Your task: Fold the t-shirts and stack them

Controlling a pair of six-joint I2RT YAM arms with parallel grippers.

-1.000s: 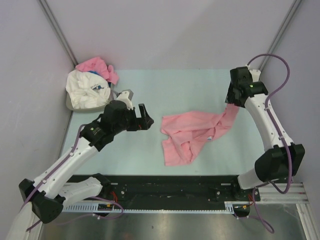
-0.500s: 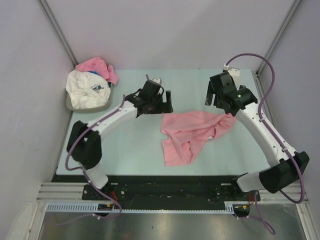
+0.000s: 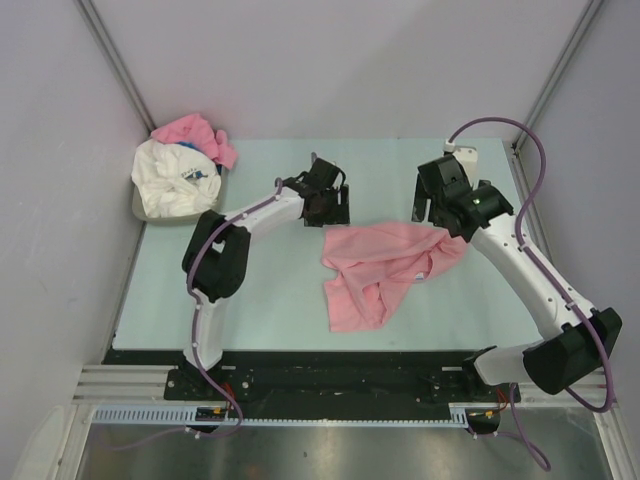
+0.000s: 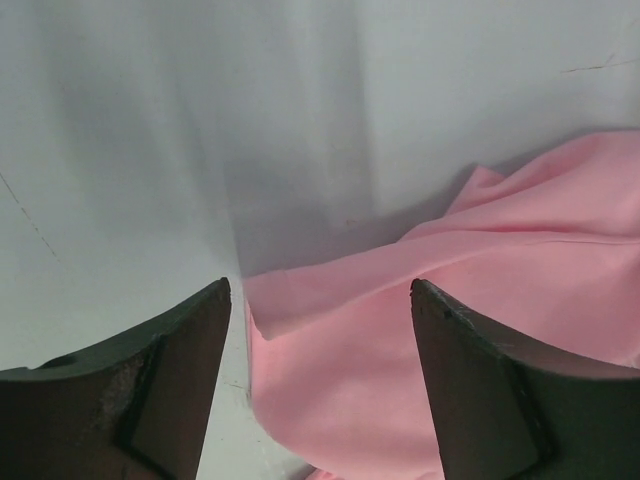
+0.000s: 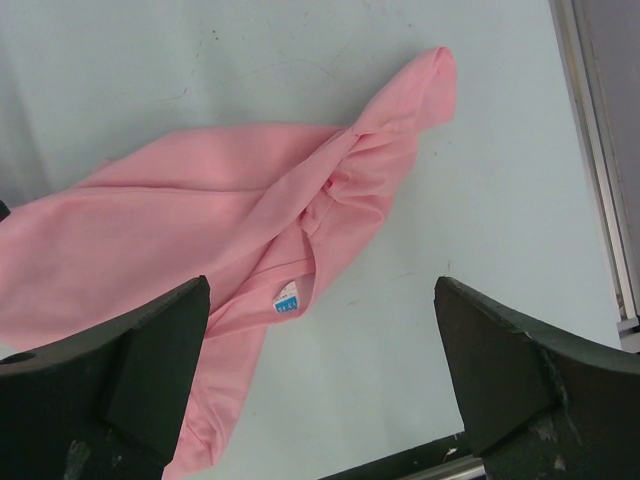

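Note:
A crumpled light-pink t-shirt point(image 3: 385, 265) lies in the middle of the table. My left gripper point(image 3: 326, 208) hangs at its far left corner. In the left wrist view the shirt's folded edge point(image 4: 330, 290) lies between the left gripper's point(image 4: 320, 290) open jaws, touching neither finger. My right gripper point(image 3: 433, 200) hovers open above the shirt's right end. The right wrist view shows the collar with its small label point(image 5: 287, 298) below the right gripper point(image 5: 320, 285). A white t-shirt with a blue print point(image 3: 178, 180) and another pink t-shirt point(image 3: 190, 130) sit bunched at the far left.
A grey basket point(image 3: 143, 212) at the table's far left corner holds the two bunched shirts. Walls close in on the left, back and right. A metal rail point(image 5: 590, 150) runs along the table's right edge.
The right gripper stayed open and shifted left above the shirt's right end. The left arm swung right to the shirt's far left corner and its jaws narrowed a little.

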